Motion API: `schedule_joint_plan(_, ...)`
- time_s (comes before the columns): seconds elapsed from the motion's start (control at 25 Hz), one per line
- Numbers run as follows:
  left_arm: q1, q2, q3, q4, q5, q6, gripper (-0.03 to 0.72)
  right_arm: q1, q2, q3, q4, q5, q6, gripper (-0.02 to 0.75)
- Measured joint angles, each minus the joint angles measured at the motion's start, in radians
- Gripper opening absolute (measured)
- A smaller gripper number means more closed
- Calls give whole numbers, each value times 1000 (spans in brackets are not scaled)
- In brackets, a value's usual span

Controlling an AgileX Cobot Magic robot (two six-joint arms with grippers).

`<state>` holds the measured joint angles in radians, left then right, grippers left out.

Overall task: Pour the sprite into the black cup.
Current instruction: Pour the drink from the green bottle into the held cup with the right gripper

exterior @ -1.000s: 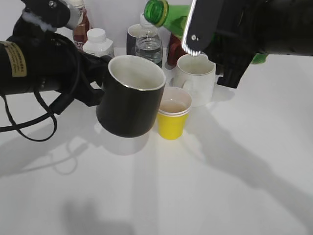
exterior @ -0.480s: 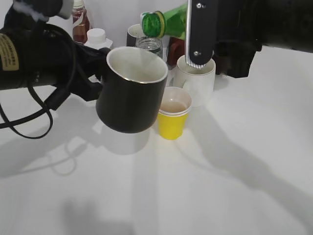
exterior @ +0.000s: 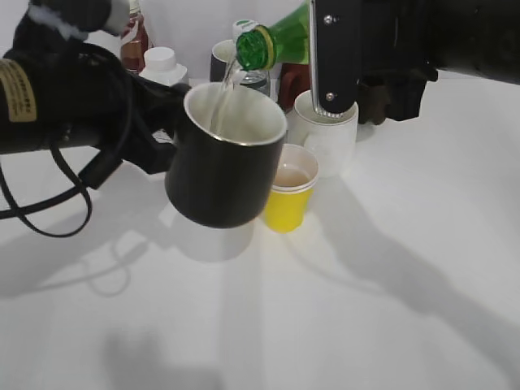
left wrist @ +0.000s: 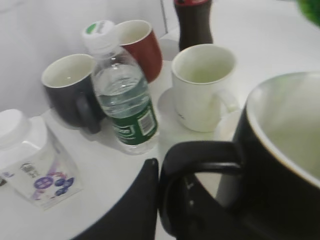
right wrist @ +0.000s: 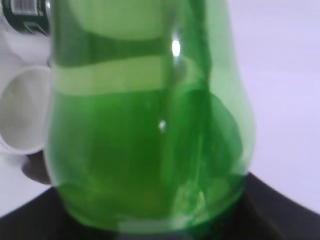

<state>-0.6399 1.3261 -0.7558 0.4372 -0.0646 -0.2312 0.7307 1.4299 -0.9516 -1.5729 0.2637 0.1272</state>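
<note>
The green sprite bottle [exterior: 280, 42] is tipped with its open mouth over the black cup [exterior: 219, 175], and a clear stream falls into the cup's white inside. My right gripper [exterior: 357, 57] is shut on the sprite, which fills the right wrist view [right wrist: 150, 130]. My left gripper [exterior: 158, 134] is shut on the black cup's loop handle [left wrist: 200, 160] and holds the cup tilted above the table. The cup's rim shows at the right of the left wrist view [left wrist: 280, 135].
A yellow paper cup [exterior: 288, 191] and a white mug [exterior: 329, 134] stand just right of the black cup. Behind are a water bottle [left wrist: 122, 95], a dark mug [left wrist: 67, 90], a dark red mug [left wrist: 142, 45], a cola bottle [exterior: 134, 36] and a white jar [left wrist: 25, 150].
The sprite has tipped further down and its mouth has moved over the black cup. Liquid now streams into the cup. The cup has shifted slightly right.
</note>
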Motion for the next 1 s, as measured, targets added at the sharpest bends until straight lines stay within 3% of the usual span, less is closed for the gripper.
schedule_joint_plan(1.0,-23,0,0,0,18,0,54,0,0,0,-192,34,-4,414)
